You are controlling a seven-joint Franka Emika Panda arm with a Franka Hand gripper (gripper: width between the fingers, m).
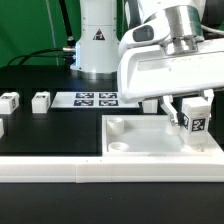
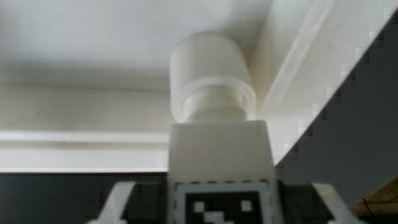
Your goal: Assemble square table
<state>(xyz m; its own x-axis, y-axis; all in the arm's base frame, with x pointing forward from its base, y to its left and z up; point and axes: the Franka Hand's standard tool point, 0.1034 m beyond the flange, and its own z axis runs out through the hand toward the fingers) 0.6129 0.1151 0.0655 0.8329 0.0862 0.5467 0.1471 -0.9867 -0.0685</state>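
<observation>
The square table top (image 1: pixel 140 140) is a large white slab with a raised rim, lying at the front on the exterior view's right, with a round socket (image 1: pixel 116 127) at its near left corner. My gripper (image 1: pixel 193 112) is shut on a white tagged leg (image 1: pixel 196 122) and holds it just over the slab's right part. In the wrist view the leg (image 2: pixel 217 150) stands between my fingers (image 2: pixel 128 200). Its round end (image 2: pixel 214 70) points at the slab's corner. Whether it touches the slab I cannot tell.
Three loose tagged legs lie on the black board at the exterior view's left: one (image 1: pixel 10 101), another (image 1: pixel 40 100), and a third (image 1: pixel 2 127) at the edge. The marker board (image 1: pixel 95 98) lies behind. A long white rail (image 1: pixel 60 170) borders the front. The robot base (image 1: pixel 95 40) stands at the back.
</observation>
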